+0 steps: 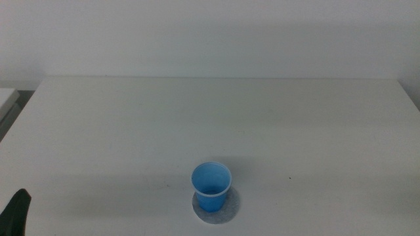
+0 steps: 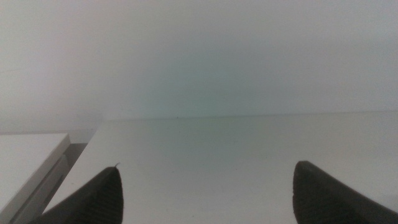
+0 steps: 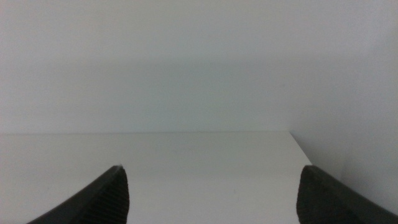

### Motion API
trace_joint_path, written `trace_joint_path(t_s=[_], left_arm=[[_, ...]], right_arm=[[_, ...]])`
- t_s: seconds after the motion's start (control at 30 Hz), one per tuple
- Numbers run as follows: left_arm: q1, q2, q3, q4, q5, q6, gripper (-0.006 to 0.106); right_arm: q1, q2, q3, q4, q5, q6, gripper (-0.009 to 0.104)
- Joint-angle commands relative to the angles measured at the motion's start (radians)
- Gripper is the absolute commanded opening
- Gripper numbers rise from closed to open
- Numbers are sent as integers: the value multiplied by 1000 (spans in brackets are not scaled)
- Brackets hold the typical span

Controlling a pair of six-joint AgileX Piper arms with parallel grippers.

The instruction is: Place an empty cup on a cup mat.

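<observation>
1. The small bright blue plastic cup (image 1: pixel 211 187), tapered toward its base, stands upright on the flat round speckled grey cup mat (image 1: pixel 228 208), with its mouth open upward and nothing visible inside.
2. Cup and mat sit on the plain white counter (image 1: pixel 210 124) toward its near edge, about midway across in the middle view; part of the mat's rim shows around the cup's base.
3. The left tool (image 2: pixel 205 193) waits at the near left corner of the counter, only a dark tip of it showing in the middle view, well apart from the cup.
4. Its two dark ribbed jaws stand wide apart with nothing between them.
5. The right tool (image 3: pixel 211 193) is out of the middle view; its wrist camera shows its jaws likewise spread wide and holding nothing, above bare counter.
</observation>
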Motion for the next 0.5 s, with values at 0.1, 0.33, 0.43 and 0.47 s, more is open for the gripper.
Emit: trace_joint_path(t_s=[0.1,0.33,0.43,0.47], left_arm=[[-1,-4,0,0,-13,-3,94],[-1,-4,0,0,-13,-3,94],[-1,-4,0,0,-13,-3,94],[-1,-4,0,0,-13,-3,94]], right_arm=[[-8,-12,5,-13,51,-13,92],[-8,-12,5,14,50,-13,92],[-8,-12,5,14,50,-13,92],[-8,-12,5,14,50,-13,92]])
